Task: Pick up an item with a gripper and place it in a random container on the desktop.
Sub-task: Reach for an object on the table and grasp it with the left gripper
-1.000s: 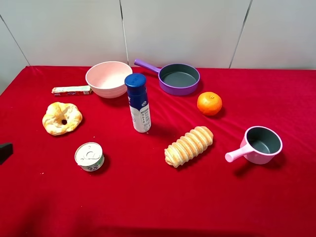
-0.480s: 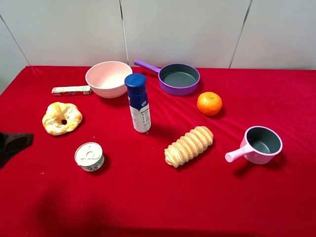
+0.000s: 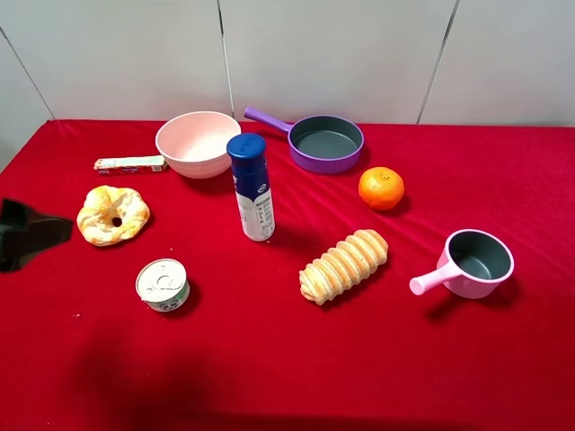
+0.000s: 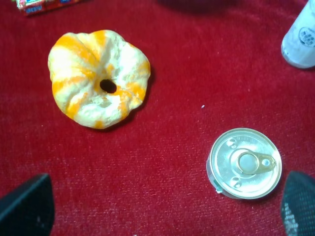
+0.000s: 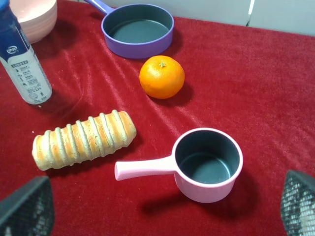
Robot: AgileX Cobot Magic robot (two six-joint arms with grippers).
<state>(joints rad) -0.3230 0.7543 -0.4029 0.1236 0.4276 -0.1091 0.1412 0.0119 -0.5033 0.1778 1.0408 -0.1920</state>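
Showing the ring-shaped bread (image 3: 112, 215) flat on the red desk (image 3: 269, 377), well to the left of the blue-capped bottle (image 3: 252, 187) and free of any grip. The pink bowl (image 3: 198, 144) stands behind the bottle and slightly to its left, so it is farther back than the bread. A sealed can (image 3: 163, 285) sits in front of the bottle on that same left side, near the bread but apart from it.

The left end effector (image 3: 31, 235) enters on the side of the bread farthest from the bottle, just beside it and not touching. In its wrist view the jaws are spread wide with nothing between them (image 4: 162, 209). The bread (image 4: 99, 78) lies ahead of the tips, offset toward one finger, with the can (image 4: 244, 163) toward the other.

The bread is nearly round, with no marked long axis, so jaw orientation probably matters little. The grasp likely turns on moving forward and centring over the ring, away from the can.

The right end effector (image 5: 162, 206), likewise spread and empty, views mostly things on the bottle's far side. The left arm is clearly nearer.
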